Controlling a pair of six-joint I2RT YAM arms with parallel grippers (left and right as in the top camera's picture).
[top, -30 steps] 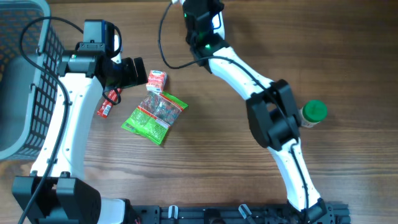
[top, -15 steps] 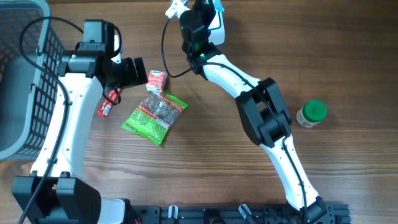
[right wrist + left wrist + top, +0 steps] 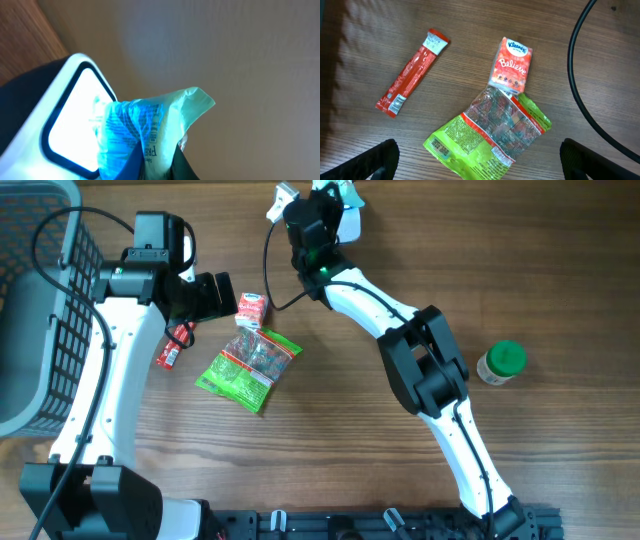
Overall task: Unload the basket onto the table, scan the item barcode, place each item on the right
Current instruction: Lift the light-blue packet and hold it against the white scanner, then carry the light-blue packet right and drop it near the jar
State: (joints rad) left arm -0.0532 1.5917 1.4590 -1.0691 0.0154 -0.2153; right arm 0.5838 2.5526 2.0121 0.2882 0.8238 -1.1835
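Right wrist view: right gripper point(image 3: 153, 161), clamped shut on a thin pale-green packet point(image 3: 150, 120), holds it before the lit scanner point(image 3: 65, 120). The film looks light, limp and crinkly, best pinched near an edge. Left gripper point(image 3: 222, 297) gapes wide, empty.

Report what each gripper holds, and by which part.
The right gripper pinches a pale green packet by its bottom edge, in front of the lit scanner window. The left gripper is open and holds nothing.
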